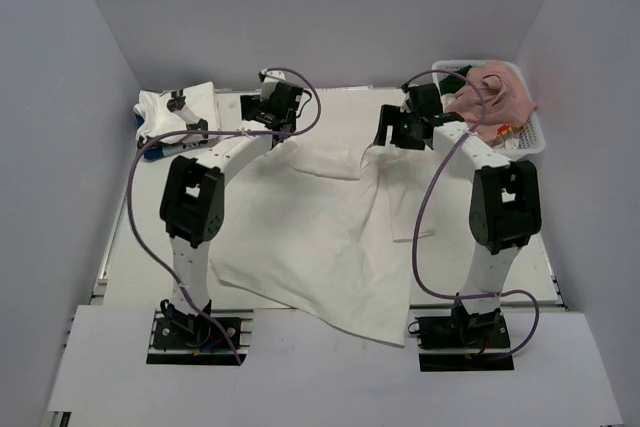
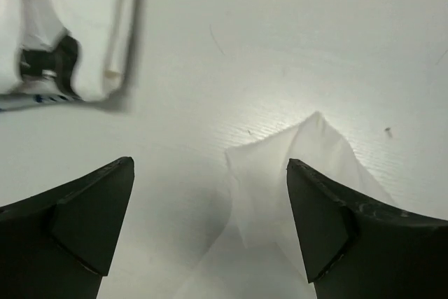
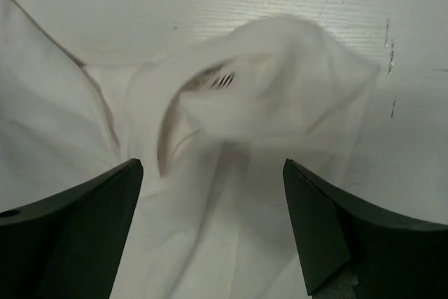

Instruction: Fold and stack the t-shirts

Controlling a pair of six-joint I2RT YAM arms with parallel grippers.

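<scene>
Left gripper [image 2: 210,164] and right gripper [image 3: 211,166] hang with jaws apart, empty, over the far edge of the limp, creased white t-shirt [image 1: 320,247] sprawled mid-table. Bare smooth table [image 1: 135,227] lies at 9 o'clock. Folded white shirts [image 1: 170,112] sit at 10 o'clock, and a pink shirt [image 1: 500,97] fills the lattice basket [image 1: 530,139] at 2 o'clock.

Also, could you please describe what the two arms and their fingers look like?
Both the left arm and the right arm have white links joined by chunky black joint housings, on black base plates. A thin purple cable loops loosely along each. The fingers are matte black and wedge-shaped, tapering to blunt tips. No markings are legible.
</scene>
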